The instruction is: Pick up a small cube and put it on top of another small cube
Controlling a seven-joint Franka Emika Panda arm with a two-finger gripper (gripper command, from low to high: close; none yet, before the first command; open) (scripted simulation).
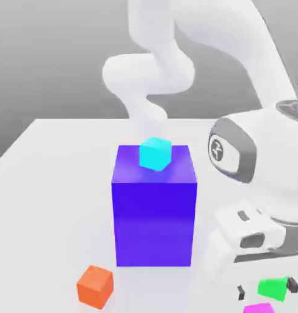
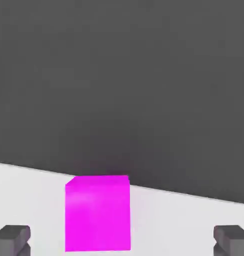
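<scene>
My gripper [image 1: 267,289] hangs low at the exterior view's lower right, its dark fingertips [image 1: 241,292] spread wide, so it is open. In that view a small green cube [image 1: 275,287] appears in line with the gap between the fingers; whether it lies between them or behind them I cannot tell. A small magenta cube [image 1: 259,309] lies just below it at the frame's edge. In the hand view the magenta cube [image 2: 98,212] rests on the white table, inside the wide gap of the gripper [image 2: 122,240], touching neither finger.
A tall blue block [image 1: 154,208] stands mid-table with a small cyan cube [image 1: 155,153] on top. A small orange cube [image 1: 94,285] lies at the exterior view's lower left. The arm's white links [image 1: 261,159] loom right of the block. The table edge [image 2: 194,195] runs just behind the magenta cube.
</scene>
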